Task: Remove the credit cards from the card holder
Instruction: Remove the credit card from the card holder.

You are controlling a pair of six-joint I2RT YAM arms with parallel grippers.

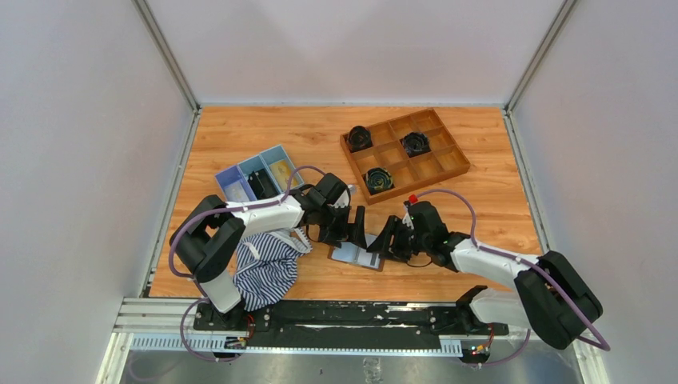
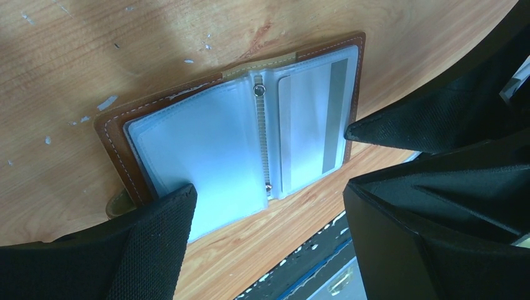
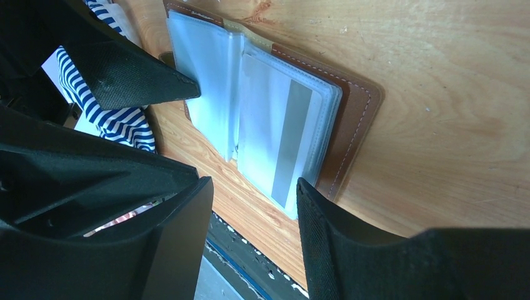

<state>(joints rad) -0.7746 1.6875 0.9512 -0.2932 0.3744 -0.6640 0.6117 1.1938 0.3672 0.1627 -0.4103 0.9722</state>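
The card holder [image 1: 356, 254] lies open and flat on the wooden table near the front edge, between my two grippers. In the left wrist view it [image 2: 125, 134] shows a brown stitched cover and pale blue-grey sleeves. A card [image 2: 309, 125] with a grey stripe sits inside the right sleeve. My left gripper [image 2: 269, 212] is open, one fingertip [image 2: 178, 200] on the near corner of the left sleeve. My right gripper [image 3: 253, 194] is open, one fingertip [image 3: 309, 194] at the near corner of the striped card [image 3: 284, 147]. Neither gripper holds anything.
A blue-and-white striped cloth [image 1: 268, 264] lies left of the holder by the left arm. A light-blue compartment tray [image 1: 256, 178] stands behind it. A brown wooden grid tray [image 1: 405, 154] with three black round items is at the back right. The table's front edge and black rail [image 1: 336, 316] are close.
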